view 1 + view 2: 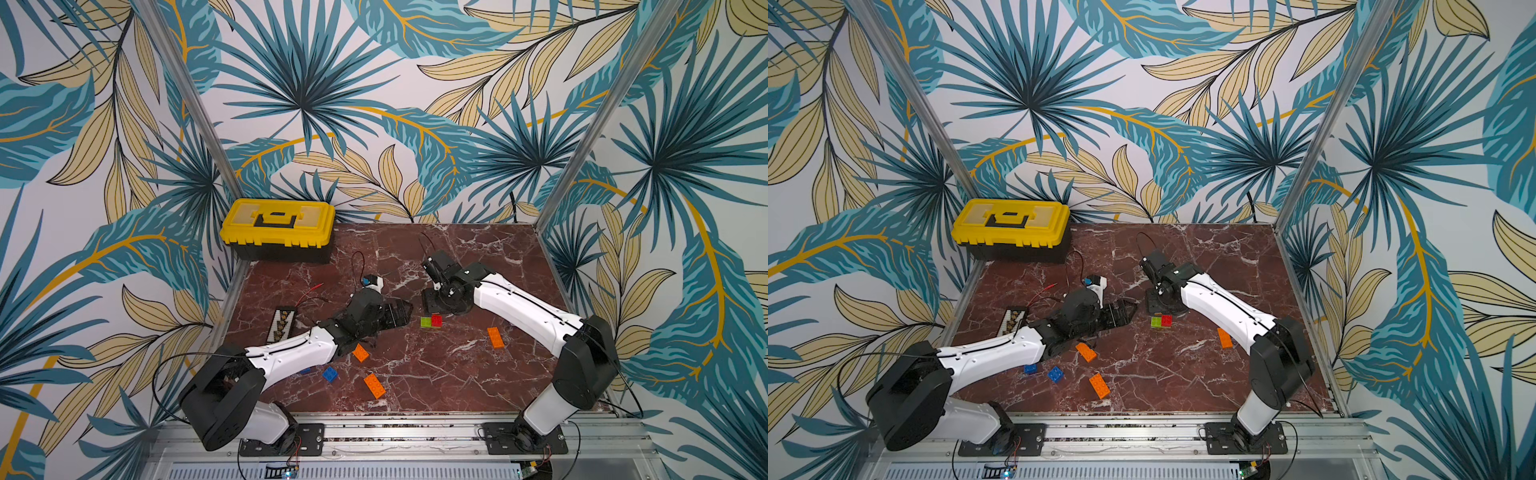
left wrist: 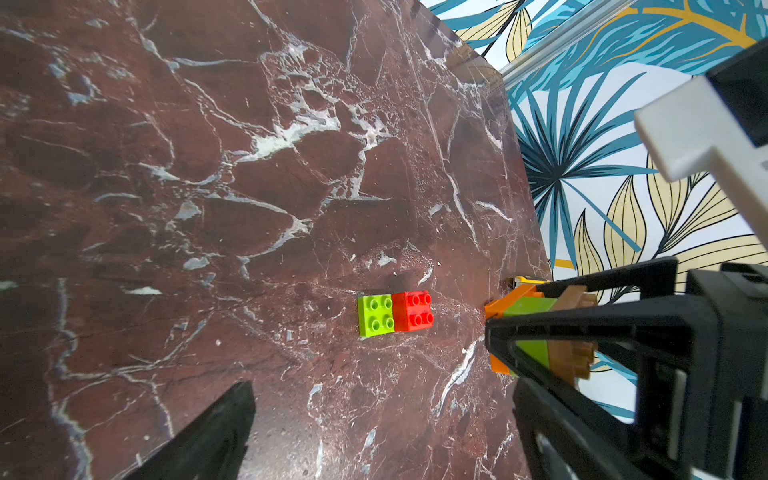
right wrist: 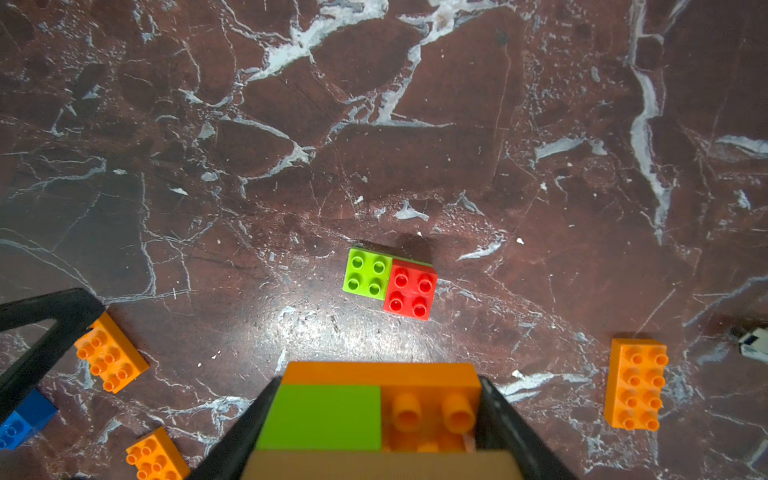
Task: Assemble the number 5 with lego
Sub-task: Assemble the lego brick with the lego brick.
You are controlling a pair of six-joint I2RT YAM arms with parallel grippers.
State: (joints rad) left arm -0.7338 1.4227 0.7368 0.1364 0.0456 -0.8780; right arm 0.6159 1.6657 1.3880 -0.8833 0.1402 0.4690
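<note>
Two joined bricks (image 3: 390, 282) — lime green and red — lie flat on the marble tabletop (image 3: 540, 104), probably the base awaiting more. At their 12 o'clock the right gripper (image 3: 378, 382) clenches an orange-green-tan cluster (image 3: 324, 415), presumably for mating; at 9 o'clock the left gripper (image 1: 406, 316) gapes empty, ready to steady them.

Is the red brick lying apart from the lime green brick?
No, the red brick touches the lime green brick, with no gap between them.
</note>
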